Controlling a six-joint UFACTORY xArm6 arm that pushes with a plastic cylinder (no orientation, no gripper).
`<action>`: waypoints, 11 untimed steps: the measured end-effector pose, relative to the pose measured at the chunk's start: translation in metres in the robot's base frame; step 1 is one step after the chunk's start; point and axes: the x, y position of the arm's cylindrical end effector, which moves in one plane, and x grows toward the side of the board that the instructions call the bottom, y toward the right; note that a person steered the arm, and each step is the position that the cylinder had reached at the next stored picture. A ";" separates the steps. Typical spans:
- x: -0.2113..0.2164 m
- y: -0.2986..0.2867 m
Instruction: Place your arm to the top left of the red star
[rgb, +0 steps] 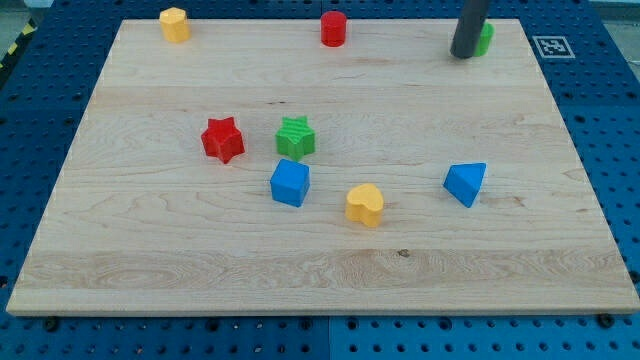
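The red star lies on the wooden board, left of the middle. My tip is at the view's top right, far to the right of and above the star. The rod partly hides a green block right behind it; that block's shape cannot be made out.
A green star sits just right of the red star. A blue cube, a yellow heart and a blue triangular block lie below. A yellow block and a red cylinder stand at the top edge.
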 end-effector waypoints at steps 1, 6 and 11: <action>0.000 0.021; 0.114 -0.107; 0.114 -0.107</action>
